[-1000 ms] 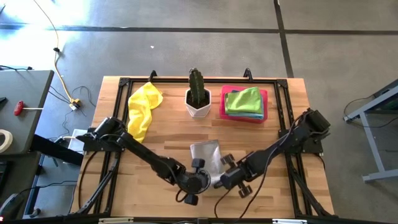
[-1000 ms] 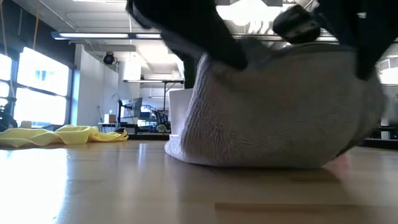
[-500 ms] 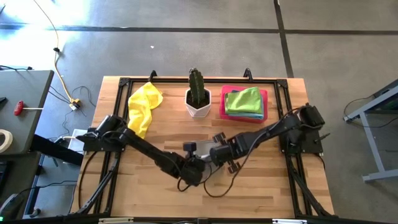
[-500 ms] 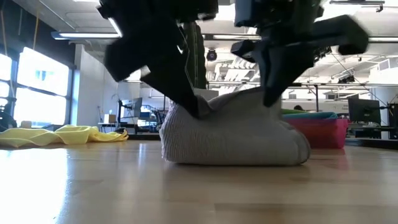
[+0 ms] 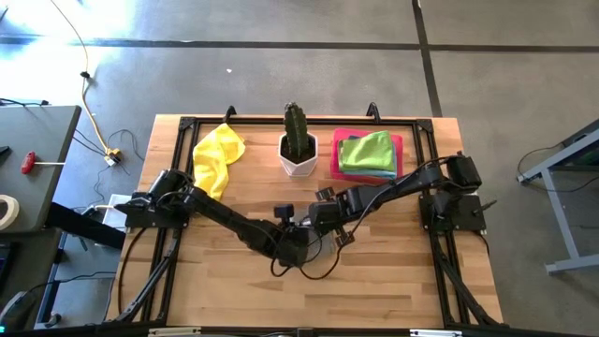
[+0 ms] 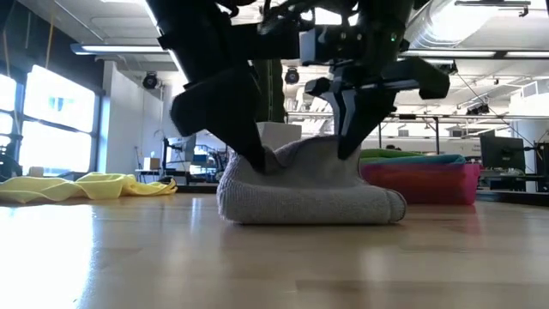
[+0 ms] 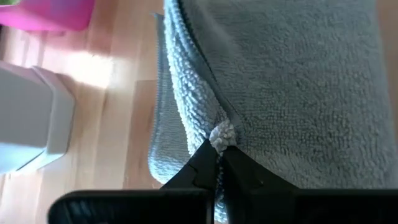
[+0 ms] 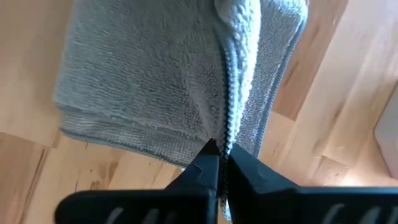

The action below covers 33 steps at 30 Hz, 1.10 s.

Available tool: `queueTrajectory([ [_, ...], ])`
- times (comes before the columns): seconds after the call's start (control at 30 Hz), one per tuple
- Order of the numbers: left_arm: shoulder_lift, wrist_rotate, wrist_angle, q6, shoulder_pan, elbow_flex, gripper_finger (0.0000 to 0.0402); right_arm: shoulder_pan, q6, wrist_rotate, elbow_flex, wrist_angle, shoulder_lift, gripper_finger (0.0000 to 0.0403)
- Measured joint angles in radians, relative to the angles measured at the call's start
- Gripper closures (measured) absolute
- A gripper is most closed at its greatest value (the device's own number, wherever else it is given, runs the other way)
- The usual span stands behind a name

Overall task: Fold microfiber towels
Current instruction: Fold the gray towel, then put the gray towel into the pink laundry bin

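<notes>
A grey microfiber towel (image 6: 304,193) lies folded in a low heap at the table's middle, its underside on the wood. My left gripper (image 6: 255,161) is shut on its top at the left. My right gripper (image 6: 347,150) is shut on its top at the right. In the high view both grippers (image 5: 288,236) (image 5: 323,219) stand close together and hide most of the towel. A yellow towel (image 5: 217,159) lies crumpled at the far left. Green and light blue towels (image 5: 367,150) are stacked on the pink tray (image 5: 398,173). My left gripper pinches a bunched corner of the grey towel (image 7: 219,133) between its two fingertips, slanting down from the table's left. The cloth there is raised a little; the rest lies on the table. My right gripper pinches the towel's hemmed edge (image 8: 227,127) between its two fingertips, coming steeply from above. Folded layers spread out below the fingers and rest on the table.
A cactus in a white pot (image 5: 298,148) stands just beyond the grippers at the far middle. The pink tray sits at the far right. Bare wood (image 5: 374,281) lies along the near side.
Both grippers, still shut on the grey towel, have moved from near the table's front edge toward the far edge, the right one also leftward. The held edge has been carried over the rest of the towel, which now lies folded over and lower.
</notes>
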Motion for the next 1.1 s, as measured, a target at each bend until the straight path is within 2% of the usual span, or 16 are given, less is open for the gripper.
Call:
queueTrajectory([
  [0.1, 0.000, 0.003, 0.000, -0.003, -0.001, 0.000, 0.0395, -0.004, 0.000, -0.001, 0.000, 0.003, 0.018, 0.0385],
  [0.2, 0.000, 0.002, -0.012, -0.006, 0.000, 0.000, 0.0372, -0.004, 0.006, 0.003, 0.000, -0.002, 0.030, 0.0346],
  [0.27, 0.000, -0.011, -0.026, -0.004, 0.000, 0.000, 0.0350, -0.003, 0.010, 0.041, 0.001, -0.012, 0.032, 0.0317],
  [0.37, 0.000, -0.079, -0.065, 0.000, 0.000, 0.000, 0.0314, 0.008, 0.076, 0.154, 0.030, -0.069, 0.031, 0.0285],
  [0.43, 0.000, -0.128, -0.099, 0.000, 0.000, 0.000, 0.0292, 0.022, 0.128, 0.212, 0.057, -0.123, 0.031, 0.0275],
  [0.57, 0.000, -0.174, -0.169, -0.004, 0.000, 0.000, 0.0265, 0.076, 0.221, 0.226, 0.075, -0.163, 0.030, 0.0275],
  [0.7, 0.000, -0.155, -0.242, -0.008, -0.013, 0.000, 0.0258, 0.161, 0.319, 0.219, 0.030, -0.125, 0.030, 0.0279],
  [0.8, 0.000, -0.129, -0.278, 0.033, -0.043, 0.000, 0.0262, 0.224, 0.400, 0.257, -0.010, -0.036, 0.030, 0.0279],
  [0.93, -0.003, -0.037, -0.298, 0.059, -0.097, 0.000, 0.0270, 0.300, 0.495, 0.279, -0.078, 0.144, 0.030, 0.0279],
  [1.1, -0.014, 0.054, -0.304, 0.008, -0.172, 0.000, 0.0275, 0.378, 0.548, 0.286, -0.154, 0.331, 0.030, 0.0279],
])
